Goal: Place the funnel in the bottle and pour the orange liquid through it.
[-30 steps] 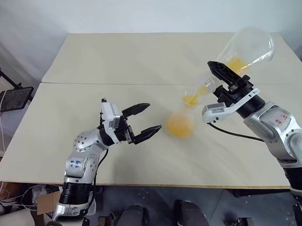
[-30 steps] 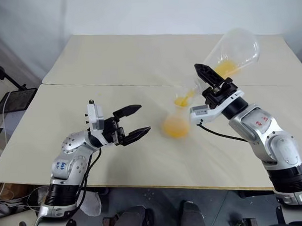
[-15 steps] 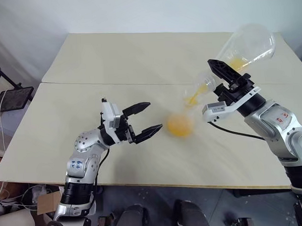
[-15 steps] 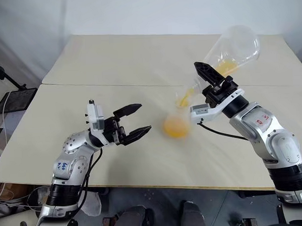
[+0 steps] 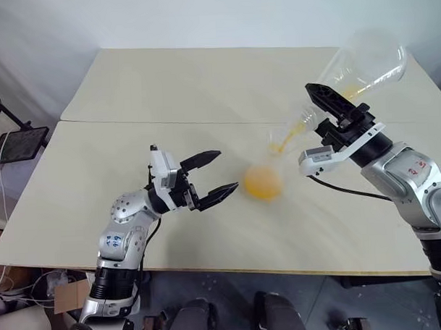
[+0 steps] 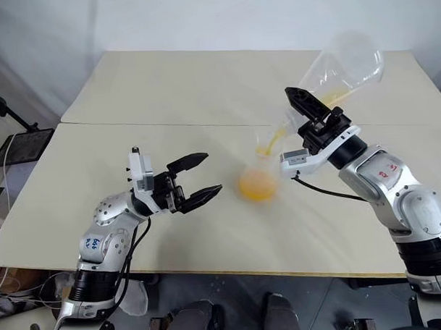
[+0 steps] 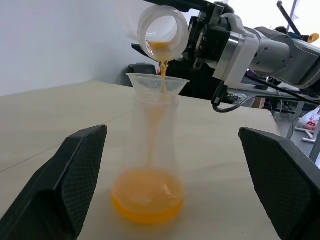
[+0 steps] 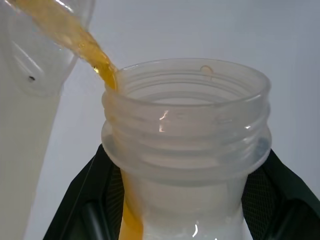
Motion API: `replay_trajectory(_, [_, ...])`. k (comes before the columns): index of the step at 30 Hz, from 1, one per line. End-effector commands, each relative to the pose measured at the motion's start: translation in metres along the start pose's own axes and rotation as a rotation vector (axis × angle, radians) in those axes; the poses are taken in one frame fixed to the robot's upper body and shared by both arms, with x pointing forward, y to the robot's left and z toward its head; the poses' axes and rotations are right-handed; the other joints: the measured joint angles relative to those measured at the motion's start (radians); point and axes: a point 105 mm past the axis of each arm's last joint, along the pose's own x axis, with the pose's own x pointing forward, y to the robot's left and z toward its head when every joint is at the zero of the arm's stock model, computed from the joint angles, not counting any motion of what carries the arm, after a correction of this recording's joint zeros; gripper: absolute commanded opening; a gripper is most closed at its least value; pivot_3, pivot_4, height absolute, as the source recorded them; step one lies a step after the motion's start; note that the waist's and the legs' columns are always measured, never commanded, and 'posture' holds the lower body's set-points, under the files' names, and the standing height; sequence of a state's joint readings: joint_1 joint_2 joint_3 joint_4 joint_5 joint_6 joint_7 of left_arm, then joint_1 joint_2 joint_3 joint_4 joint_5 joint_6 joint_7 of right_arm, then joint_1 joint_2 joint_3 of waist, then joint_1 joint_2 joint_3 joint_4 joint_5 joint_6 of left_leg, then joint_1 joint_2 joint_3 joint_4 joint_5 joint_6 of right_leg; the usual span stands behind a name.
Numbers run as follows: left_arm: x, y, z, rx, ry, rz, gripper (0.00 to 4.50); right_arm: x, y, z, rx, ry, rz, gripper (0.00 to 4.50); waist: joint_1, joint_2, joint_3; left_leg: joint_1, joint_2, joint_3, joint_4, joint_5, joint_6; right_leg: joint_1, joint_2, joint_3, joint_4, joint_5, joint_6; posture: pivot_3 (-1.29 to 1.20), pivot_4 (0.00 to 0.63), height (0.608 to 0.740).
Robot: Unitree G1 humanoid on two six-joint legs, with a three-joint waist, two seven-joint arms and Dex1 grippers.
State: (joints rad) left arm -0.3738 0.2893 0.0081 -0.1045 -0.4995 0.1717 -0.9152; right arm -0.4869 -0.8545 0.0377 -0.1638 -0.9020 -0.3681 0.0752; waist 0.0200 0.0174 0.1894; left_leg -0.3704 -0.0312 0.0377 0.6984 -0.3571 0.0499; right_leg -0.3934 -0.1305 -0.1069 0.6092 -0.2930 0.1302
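Fingers (image 8: 280, 200) of right gripper (image 5: 337, 112) clamped on neck of clear flask (image 5: 362, 64), tilted mouth-down over funnel (image 7: 157, 82). Left gripper (image 5: 216, 172) spread wide, holding nothing, just beside bottle (image 7: 150, 150), one finger (image 7: 65, 180) to each side in the left wrist view, not touching it.

Funnel seated in bottle's neck, upright. Orange liquid (image 7: 148, 196) running in a thin stream from flask's mouth down into funnel and on through the bottle; pooled across bottle's base. Small amount of orange left inside flask, lying along its lower wall toward the neck. Threaded rim of flask's mouth close up in the right wrist view, stream spilling over its edge.

Bottle standing on table (image 5: 203, 86), near the middle, between both grippers, on the nearer of two pale boards; seam between boards running across behind it. Flask held above and to the right of bottle, its wide base raised up and away toward table's far right corner.

Dark stand and cables on floor off table's left edge.
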Motion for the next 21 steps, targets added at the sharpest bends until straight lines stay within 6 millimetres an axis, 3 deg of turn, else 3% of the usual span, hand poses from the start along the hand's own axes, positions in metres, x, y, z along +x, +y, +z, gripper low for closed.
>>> replay_trajectory(1, [0.0001,-0.0026,0.0023,0.009,-0.019,-0.001,4.50,-0.0005,-0.0233,-0.0094,-0.046,0.014,-0.075,2.56,0.000,0.000,0.000,0.000,0.000,0.000,0.000,0.000,0.000,0.000,0.000,0.000,0.000,0.000,0.000,0.00,0.150,0.740])
replay_trajectory(21, [0.0031,-0.0026,0.0017,0.009,-0.029,0.002,4.50,0.0017,-0.0272,-0.0120,-0.064,0.008,-0.087,2.56,0.000,0.000,0.000,0.000,0.000,0.000,0.000,0.000,0.000,0.000,0.000,0.000,0.000,0.000,0.000,0.00,0.150,0.740])
